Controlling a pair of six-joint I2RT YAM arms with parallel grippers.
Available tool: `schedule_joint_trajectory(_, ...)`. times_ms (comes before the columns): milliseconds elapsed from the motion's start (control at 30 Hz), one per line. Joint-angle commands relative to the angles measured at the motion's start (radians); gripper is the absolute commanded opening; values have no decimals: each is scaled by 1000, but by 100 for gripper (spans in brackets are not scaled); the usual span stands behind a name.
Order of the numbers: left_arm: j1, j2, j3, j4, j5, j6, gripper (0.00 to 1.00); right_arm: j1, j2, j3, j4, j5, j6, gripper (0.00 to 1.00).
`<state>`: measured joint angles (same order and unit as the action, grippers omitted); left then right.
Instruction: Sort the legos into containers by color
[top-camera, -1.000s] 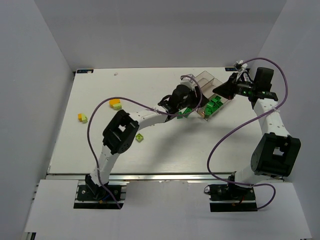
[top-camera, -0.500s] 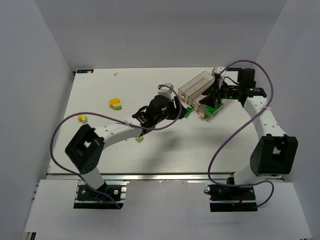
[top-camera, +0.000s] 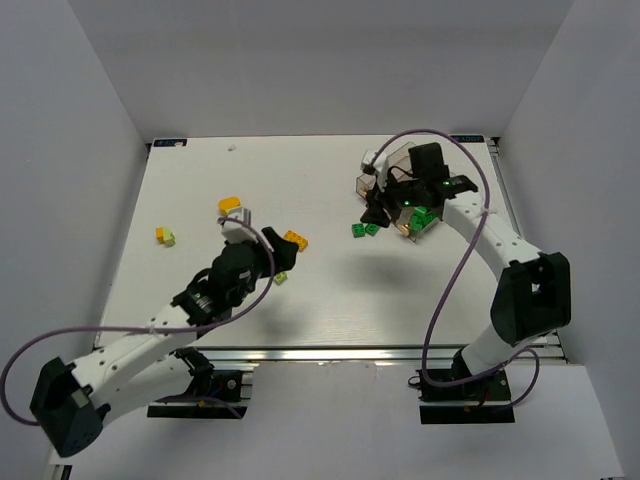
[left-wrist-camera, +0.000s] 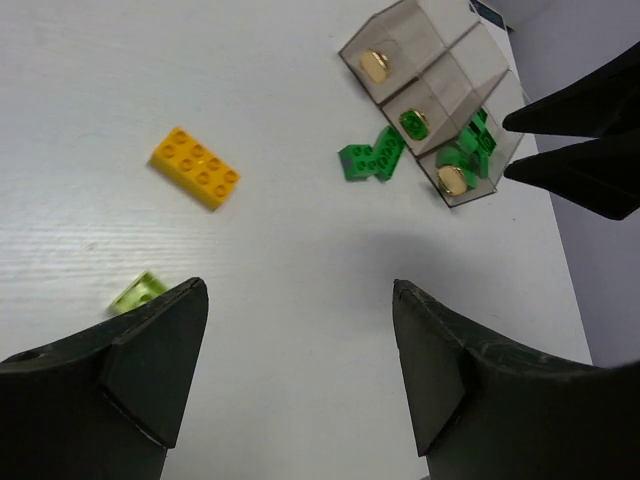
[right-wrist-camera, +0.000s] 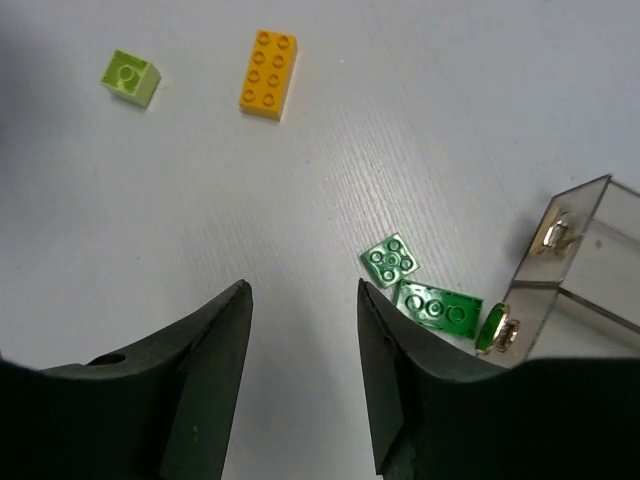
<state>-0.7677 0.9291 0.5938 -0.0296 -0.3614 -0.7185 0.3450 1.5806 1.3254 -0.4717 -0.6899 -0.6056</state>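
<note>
Both pairs of fingers are hanging spread and empty: the left fingers (left-wrist-camera: 150, 360) and the right fingers (right-wrist-camera: 205, 370) are gaping over bare tabletop (left-wrist-camera: 300, 230), grasping nothing. What is changing is your arms' positions. Your left arm is pulling back from the bins (left-wrist-camera: 410, 35) toward its own side. An orange brick (left-wrist-camera: 196, 168) is lying just ahead of its fingers, where none was showing a second ago. A lime brick (left-wrist-camera: 139, 292) is sitting close by one finger. Your right arm is swinging from over the bins to just past their left ends. It is hovering above two dark green bricks (right-wrist-camera: 438, 305) that are lying loose just beside the bin ends, not inside. Others of that colour are sitting in the bin nearest the right arm. The bins are still standing where they stood. I'm judging that nothing is getting sorted in this beat. The orange brick is resting unbinned, and the green pair is waiting for a fresh pick.
</note>
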Motion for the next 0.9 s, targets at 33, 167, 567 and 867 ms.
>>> schedule_joint_trajectory(33,4,-159,-89,-144,-117,-88,84,75,103,47,79,231,193,52)
schedule_joint_trajectory(167,5,-266,-117,-216,-151,-124,85,109,185,113,82,349,306,52)
schedule_joint_trajectory(567,5,-211,-100,-224,-136,-128,85,167,369,218,90,634,503,52)
schedule_joint_trajectory(867,5,-196,-104,-208,-154,-118,85,170,437,215,97,773,515,61)
